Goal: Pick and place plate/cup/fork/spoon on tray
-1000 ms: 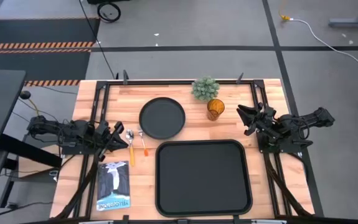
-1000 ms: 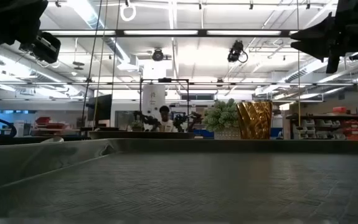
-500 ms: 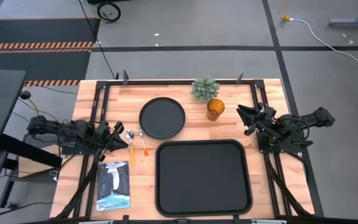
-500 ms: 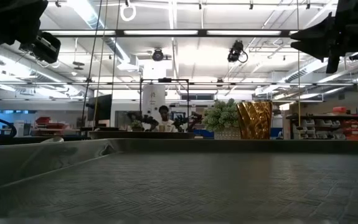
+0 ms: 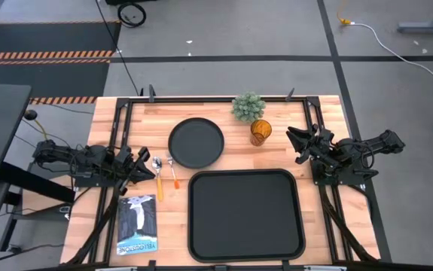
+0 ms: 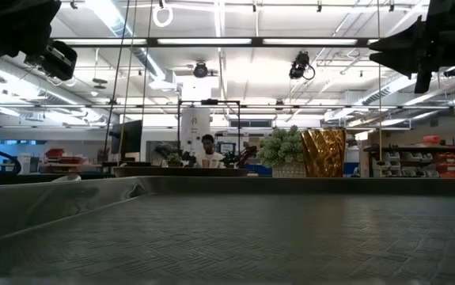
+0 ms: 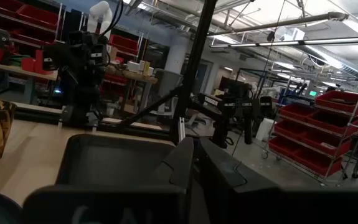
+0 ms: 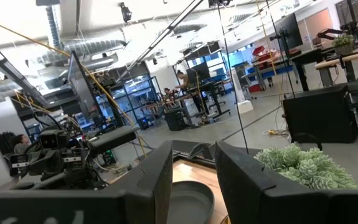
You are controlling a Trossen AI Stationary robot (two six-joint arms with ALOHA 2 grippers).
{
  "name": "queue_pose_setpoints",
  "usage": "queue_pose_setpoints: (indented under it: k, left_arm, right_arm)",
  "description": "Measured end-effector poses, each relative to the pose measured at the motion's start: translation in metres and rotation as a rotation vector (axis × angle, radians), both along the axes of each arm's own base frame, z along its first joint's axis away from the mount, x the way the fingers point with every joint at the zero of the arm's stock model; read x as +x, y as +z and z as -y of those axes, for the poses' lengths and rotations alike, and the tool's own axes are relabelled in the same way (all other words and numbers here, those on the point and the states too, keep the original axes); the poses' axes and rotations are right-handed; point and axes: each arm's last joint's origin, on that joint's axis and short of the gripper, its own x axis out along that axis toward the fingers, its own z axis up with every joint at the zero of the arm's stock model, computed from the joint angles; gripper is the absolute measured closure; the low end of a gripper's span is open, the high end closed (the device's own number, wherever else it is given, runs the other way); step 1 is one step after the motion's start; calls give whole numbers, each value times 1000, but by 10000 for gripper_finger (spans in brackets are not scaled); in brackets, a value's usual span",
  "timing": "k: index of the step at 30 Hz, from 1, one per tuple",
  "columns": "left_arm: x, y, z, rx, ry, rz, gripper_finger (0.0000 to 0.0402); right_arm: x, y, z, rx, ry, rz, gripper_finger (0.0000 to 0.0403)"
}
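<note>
The black tray [image 5: 246, 181] lies at the table's near middle. The round black plate [image 5: 196, 143] lies beyond its left corner, and also shows in the right wrist view [image 8: 191, 198]. The amber cup [image 5: 260, 132] stands upright right of the plate, by a potted plant [image 5: 248, 107]. The spoon [image 5: 157, 179] and the fork [image 5: 173, 173] lie side by side left of the tray, heads toward the far edge. My left gripper [image 5: 147, 162] is shut and empty just left of the spoon. My right gripper [image 5: 294, 143] is open and empty right of the cup.
A printed booklet [image 5: 137, 224] lies at the near left, below my left gripper. Black frame rails [image 5: 118, 135] run along the table's left, right and far sides. In the low view the tray's floor [image 6: 227, 237] fills the foreground; a person stands in the room behind.
</note>
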Motion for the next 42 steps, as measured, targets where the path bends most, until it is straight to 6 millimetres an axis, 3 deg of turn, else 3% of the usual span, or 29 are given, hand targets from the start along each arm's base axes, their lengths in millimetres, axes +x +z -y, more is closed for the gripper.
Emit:
queue_pose_setpoints:
  k: [37, 42]
  left_arm:
    - [0, 0, 0, 0, 0, 2, 370]
    - [0, 2, -1, 90, 69, 46, 370]
  right_arm:
    - [-1, 2, 0, 9, 0, 28, 276]
    - [-5, 11, 1, -14, -18, 95, 276]
